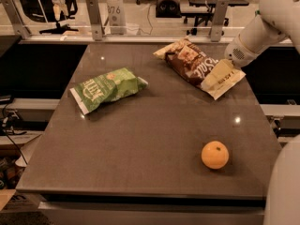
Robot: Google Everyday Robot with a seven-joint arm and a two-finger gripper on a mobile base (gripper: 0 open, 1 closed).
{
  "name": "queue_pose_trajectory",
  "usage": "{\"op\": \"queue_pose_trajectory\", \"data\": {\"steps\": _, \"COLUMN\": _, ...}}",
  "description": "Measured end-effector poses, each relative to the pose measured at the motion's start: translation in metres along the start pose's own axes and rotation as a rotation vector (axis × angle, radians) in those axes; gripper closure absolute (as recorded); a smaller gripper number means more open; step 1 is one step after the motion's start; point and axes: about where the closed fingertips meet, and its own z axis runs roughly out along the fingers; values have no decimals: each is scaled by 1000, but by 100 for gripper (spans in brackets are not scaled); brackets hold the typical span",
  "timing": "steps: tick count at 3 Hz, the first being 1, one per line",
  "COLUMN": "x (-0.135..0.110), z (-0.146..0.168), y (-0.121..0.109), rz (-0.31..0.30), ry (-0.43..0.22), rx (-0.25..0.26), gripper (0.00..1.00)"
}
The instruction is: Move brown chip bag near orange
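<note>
Brown chip bag (192,63) lies at the far right of the table (140,144), angled, with its cream end toward the right edge. The gripper (234,60) on the white arm (262,27) sits right at that cream end. Orange (215,154) sits near right, well apart from the bag. Green chip bag (107,88) lies on the left.

**Brown chip bag (194,64) far right, orange (215,154) near right**

The brown chip bag lies flat and slanted on the far right part of the table (140,139). It is dark and crinkled, with white lettering and cream ends. One end points to the far edge, the other to the right edge. The orange is small and round with a dark stem dot. It sits toward the near right, well apart from the bag. The gripper (230,63) is at the bag's right-hand cream end.
</note>
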Motion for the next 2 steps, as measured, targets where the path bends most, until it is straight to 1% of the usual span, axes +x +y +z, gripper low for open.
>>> {"op": "queue_pose_trajectory", "data": {"steps": 1, "x": -5, "z": -2, "y": 8, "rz": 12, "ry": -2, "rx": -37, "gripper": 48}}
{"op": "queue_pose_trajectory", "data": {"steps": 2, "x": -4, "z": -8, "y": 12, "rz": 6, "ry": 3, "rx": -27, "gripper": 70}}
